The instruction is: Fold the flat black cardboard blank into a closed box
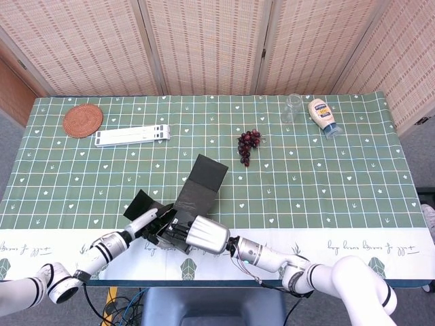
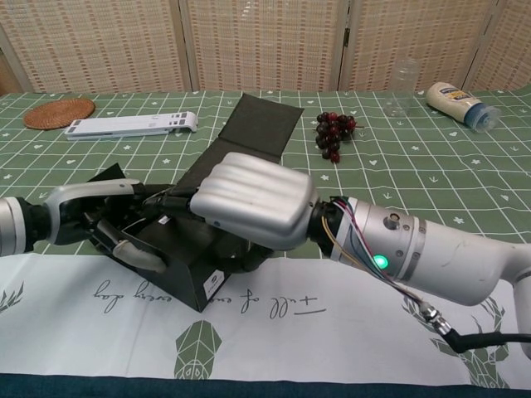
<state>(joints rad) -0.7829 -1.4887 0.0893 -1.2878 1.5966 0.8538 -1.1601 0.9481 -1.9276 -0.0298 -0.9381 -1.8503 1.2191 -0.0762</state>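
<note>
The black cardboard box (image 2: 187,257) (image 1: 194,193) lies partly folded near the table's front edge, its long lid flap (image 2: 257,124) stretched out toward the far side. My right hand (image 2: 253,199) (image 1: 204,234) rests on top of the box body, its dark fingers reaching left over the box. At the box's left end my left hand (image 2: 99,220) (image 1: 146,221) grips the cardboard, with a small side flap (image 1: 139,202) sticking out above it. What the fingers do inside the box is hidden.
A bunch of dark grapes (image 1: 247,145) lies just beyond the lid flap. Further back stand a clear glass (image 1: 292,107) and a mayonnaise bottle (image 1: 322,115) on its side. A white folding stand (image 1: 132,135) and a woven coaster (image 1: 83,119) sit at the back left.
</note>
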